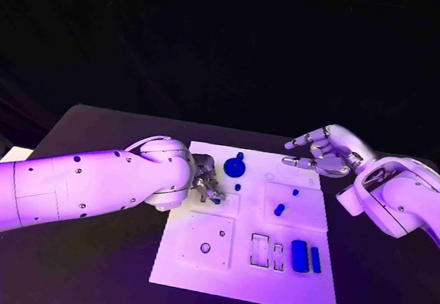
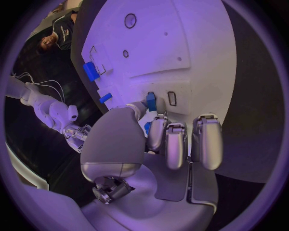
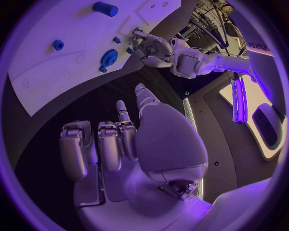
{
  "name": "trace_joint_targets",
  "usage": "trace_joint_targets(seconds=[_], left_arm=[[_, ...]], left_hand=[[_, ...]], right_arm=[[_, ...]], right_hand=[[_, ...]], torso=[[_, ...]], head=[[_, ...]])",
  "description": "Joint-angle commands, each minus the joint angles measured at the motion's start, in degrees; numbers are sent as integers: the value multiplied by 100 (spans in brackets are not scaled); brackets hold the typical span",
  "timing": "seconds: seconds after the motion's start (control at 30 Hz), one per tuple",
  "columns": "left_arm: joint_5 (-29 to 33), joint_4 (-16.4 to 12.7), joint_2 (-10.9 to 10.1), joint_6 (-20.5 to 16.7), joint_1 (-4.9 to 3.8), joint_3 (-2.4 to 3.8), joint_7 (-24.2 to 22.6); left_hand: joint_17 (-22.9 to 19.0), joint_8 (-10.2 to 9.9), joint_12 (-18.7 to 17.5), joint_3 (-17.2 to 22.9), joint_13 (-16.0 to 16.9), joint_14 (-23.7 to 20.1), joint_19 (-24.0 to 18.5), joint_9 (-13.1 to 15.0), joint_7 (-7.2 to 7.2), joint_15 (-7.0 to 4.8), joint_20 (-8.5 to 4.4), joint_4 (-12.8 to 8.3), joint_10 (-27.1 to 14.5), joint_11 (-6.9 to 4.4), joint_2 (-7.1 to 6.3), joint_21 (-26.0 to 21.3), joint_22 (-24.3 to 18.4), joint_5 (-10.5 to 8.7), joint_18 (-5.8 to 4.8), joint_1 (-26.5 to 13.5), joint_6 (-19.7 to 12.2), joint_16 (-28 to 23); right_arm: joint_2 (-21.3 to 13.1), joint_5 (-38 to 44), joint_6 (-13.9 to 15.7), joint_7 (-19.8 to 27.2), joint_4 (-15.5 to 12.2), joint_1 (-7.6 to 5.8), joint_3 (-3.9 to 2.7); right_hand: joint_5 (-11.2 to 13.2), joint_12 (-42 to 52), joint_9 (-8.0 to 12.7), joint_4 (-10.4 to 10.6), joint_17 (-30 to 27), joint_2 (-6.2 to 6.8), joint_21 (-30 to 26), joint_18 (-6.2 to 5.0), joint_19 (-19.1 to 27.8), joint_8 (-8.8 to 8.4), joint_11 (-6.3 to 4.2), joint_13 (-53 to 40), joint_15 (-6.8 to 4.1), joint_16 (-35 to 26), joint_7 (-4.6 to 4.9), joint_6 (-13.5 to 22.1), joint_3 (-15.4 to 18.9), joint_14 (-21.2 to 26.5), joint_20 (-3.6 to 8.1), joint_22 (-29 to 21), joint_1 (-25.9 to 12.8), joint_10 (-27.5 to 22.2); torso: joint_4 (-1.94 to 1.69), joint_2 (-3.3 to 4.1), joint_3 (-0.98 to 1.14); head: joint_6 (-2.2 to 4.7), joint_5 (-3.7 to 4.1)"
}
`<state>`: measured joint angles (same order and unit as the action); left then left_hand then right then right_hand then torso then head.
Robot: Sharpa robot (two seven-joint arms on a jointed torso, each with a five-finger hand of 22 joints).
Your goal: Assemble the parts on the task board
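While the left hand works at the left edge of the task board, just left of centre in the head view, its fingers are curled down over the board, and the left wrist view shows a small blue part at their tips, standing upright beside a small rectangular slot. Whether the fingers actually grip that part cannot be told.

The task board lies flat on the black desk, in the lower middle of the head view. A round blue part sits near the board's upper edge. Two small blue parts lie right of the board's centre. A blue cylinder and a thinner blue bar lie side by side in the board's lower right area, next to two rectangular recesses.

The right hand hovers at the board's upper right corner, in the upper right of the head view. Its fingers are spread apart and hold nothing; it touches neither the board nor any part.
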<state>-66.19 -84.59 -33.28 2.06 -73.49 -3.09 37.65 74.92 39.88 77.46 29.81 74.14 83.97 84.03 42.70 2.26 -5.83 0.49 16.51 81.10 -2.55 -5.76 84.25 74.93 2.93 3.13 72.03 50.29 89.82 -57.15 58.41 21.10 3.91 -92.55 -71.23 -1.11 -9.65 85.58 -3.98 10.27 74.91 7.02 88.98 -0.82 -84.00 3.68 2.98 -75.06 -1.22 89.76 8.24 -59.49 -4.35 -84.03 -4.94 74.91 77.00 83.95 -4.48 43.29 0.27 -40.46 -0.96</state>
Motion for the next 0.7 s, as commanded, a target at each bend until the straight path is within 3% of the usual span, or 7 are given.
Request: trace_joint_targets(seconds=[0.03,0.7], left_arm=[[-32,26,27,29,8,-2,0],[-32,13,43,414,6,2,32]], left_hand=[[1508,28,33,776,9,603,233,0,-75,14,17,-747,32,6,47,34,606,19,-108,-4,47,18],[1508,49,14,840,-18,603,234,35,-84,11,13,-817,21,-1,-12,37,612,17,-108,-29,48,18]], right_arm=[[15,16,-105,3,6,7,1],[26,16,-174,0,17,18,6]], right_hand=[[-16,-31,-9,-2,1509,-25,-29,22,-468,29,22,-1286,36,24,-27,-25,34,-597,-26,1273,-34,385],[-16,-28,-9,-1,1509,-29,-31,22,-467,29,22,-1287,36,24,-27,-25,39,-597,-26,1270,-35,386]], torso=[[-1,0,2],[-8,0,-6]], head=[[-15,-9],[-51,3]])
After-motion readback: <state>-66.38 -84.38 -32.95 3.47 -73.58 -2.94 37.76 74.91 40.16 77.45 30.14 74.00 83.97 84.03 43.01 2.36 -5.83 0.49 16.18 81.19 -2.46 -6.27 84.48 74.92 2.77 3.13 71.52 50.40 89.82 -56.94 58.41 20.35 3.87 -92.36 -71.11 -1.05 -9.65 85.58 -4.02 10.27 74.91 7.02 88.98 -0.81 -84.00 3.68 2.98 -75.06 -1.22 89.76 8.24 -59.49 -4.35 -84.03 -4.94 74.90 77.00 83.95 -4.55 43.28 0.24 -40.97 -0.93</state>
